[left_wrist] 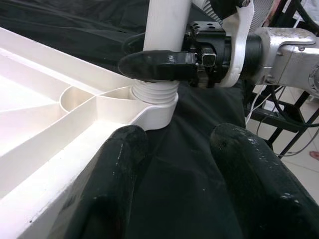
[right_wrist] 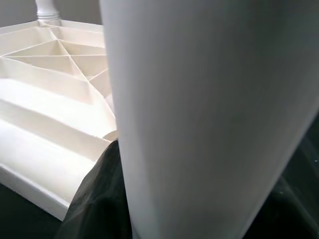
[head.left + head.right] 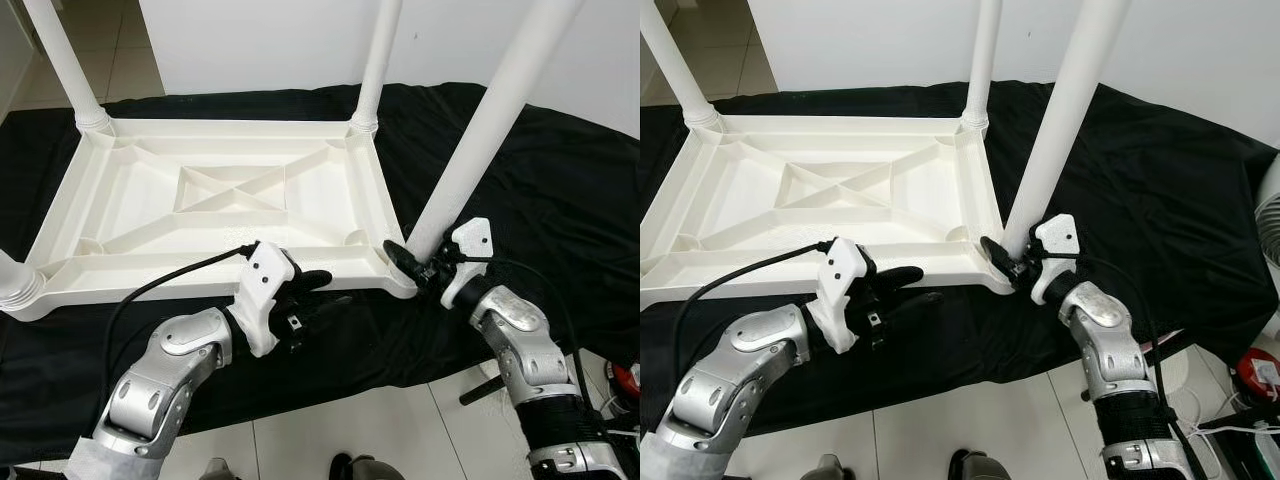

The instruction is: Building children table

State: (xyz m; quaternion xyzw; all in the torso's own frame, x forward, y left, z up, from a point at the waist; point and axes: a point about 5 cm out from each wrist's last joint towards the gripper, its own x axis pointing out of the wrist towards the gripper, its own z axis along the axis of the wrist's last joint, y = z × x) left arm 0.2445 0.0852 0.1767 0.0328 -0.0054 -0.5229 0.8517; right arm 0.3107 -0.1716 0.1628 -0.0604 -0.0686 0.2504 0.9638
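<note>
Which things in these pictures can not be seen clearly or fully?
- Table legs: tops cut off by the eye views' upper edge.
- Right gripper: the leg it clamps hides its far finger.
- Right wrist view: the near leg covers the corner socket.
- Tabletop: its upper face lies hidden against the black cloth.

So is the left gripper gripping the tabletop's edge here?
No, the left gripper is open beside the tabletop, fingers over the black cloth.
</note>
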